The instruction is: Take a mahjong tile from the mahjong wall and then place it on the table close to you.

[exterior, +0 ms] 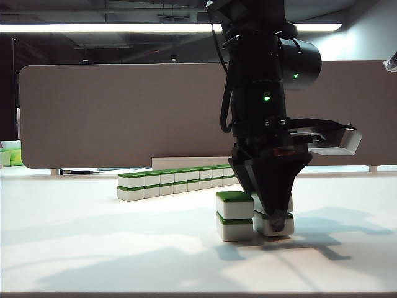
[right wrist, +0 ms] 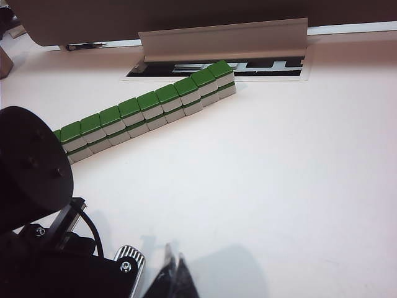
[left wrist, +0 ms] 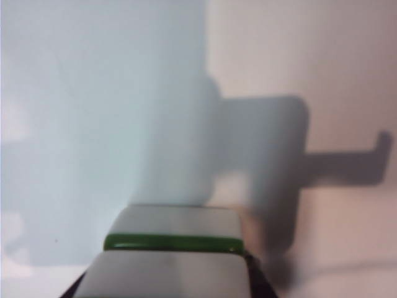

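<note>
The left claw (exterior: 273,217) grips a tile (left wrist: 173,245) beside the short stack (exterior: 234,216); the right claw's fingertips are seen.

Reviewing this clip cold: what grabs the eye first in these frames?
The big black left gripper dominates the near middle of the white matte table, pointing down and closed on a white, green-backed mahjong tile beside a two-high short stack of tiles. Behind it the long two-high mahjong wall runs diagonally towards the grey-brown partition panel. The right gripper's fingertips are visible.
</note>
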`<control>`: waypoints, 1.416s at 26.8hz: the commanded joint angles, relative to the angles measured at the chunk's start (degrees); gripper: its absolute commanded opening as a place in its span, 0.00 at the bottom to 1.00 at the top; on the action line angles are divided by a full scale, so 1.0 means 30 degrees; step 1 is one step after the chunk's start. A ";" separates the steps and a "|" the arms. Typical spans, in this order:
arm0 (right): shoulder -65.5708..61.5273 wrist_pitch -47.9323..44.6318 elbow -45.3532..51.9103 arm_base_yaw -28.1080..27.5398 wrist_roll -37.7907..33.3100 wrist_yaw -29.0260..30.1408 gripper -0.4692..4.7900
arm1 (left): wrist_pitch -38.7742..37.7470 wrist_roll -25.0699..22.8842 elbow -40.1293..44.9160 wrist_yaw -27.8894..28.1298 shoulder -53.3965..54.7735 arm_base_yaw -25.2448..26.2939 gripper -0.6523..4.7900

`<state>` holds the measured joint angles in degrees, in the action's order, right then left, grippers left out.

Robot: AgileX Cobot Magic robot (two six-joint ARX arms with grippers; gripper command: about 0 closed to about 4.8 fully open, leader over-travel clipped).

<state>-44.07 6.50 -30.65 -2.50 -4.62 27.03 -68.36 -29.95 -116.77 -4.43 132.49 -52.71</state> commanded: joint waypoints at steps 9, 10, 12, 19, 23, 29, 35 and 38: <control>0.0109 -0.0182 -0.0117 0.0022 0.0044 0.0029 0.09 | -0.0605 -0.0022 0.0058 -0.0189 0.0197 -0.0313 0.46; 0.0117 -0.0182 -0.0117 0.0022 0.0044 0.0029 0.09 | -0.0561 -0.0015 0.0058 0.0168 0.0197 -0.0313 0.46; 0.0117 -0.0182 -0.0117 0.0022 0.0044 0.0029 0.09 | -0.0393 -0.0015 0.0058 0.0765 0.0197 -0.0313 0.48; 0.0160 -0.0102 -0.0117 0.0029 0.0044 0.0036 0.09 | -0.0080 -0.0015 0.0058 0.0852 0.0197 -0.0350 0.70; 0.0153 -0.0102 -0.0117 0.0029 0.0044 0.0036 0.09 | -0.0044 -0.0022 0.0044 0.1989 0.0175 -0.0364 0.70; 0.0160 -0.0102 -0.0117 0.0029 0.0044 0.0029 0.09 | -0.0423 0.0066 -0.1035 0.1894 0.0066 -0.0546 0.82; 0.0160 -0.0109 -0.0117 0.0036 0.0044 0.0029 0.09 | -0.1020 0.0124 -0.1166 0.1909 -0.0102 -0.0787 0.82; 0.0153 -0.0109 -0.0117 0.0036 0.0044 0.0029 0.09 | -0.1457 0.0124 -0.1166 0.1902 -0.0182 -0.0882 0.82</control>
<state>-43.70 6.79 -30.65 -2.50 -4.62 27.03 -71.90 -29.78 -120.05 1.54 132.64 -55.16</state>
